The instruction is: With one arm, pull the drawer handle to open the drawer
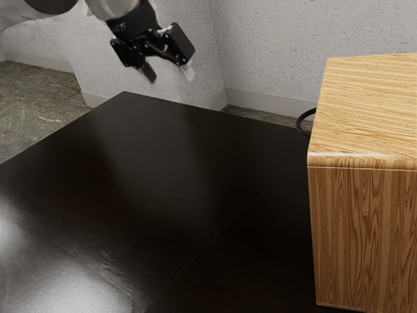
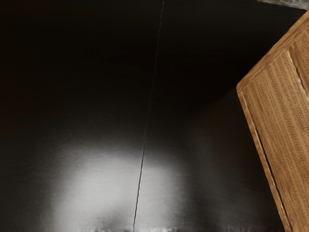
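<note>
- Table: near-black brown, glossy, with a pale whitish sheen patch and one thin dark seam line
- Cabinet: light honey oak, streaked with darker wavy grain
- Handle: black
- Gripper: black, one tip whitish
- Wall: pale grey, finely speckled
- Floor: mottled olive-grey and brown, like stone

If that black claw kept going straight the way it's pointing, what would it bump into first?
The gripper would probably hit the dark table first, not the wooden cabinet, though depth is unclear.
</note>
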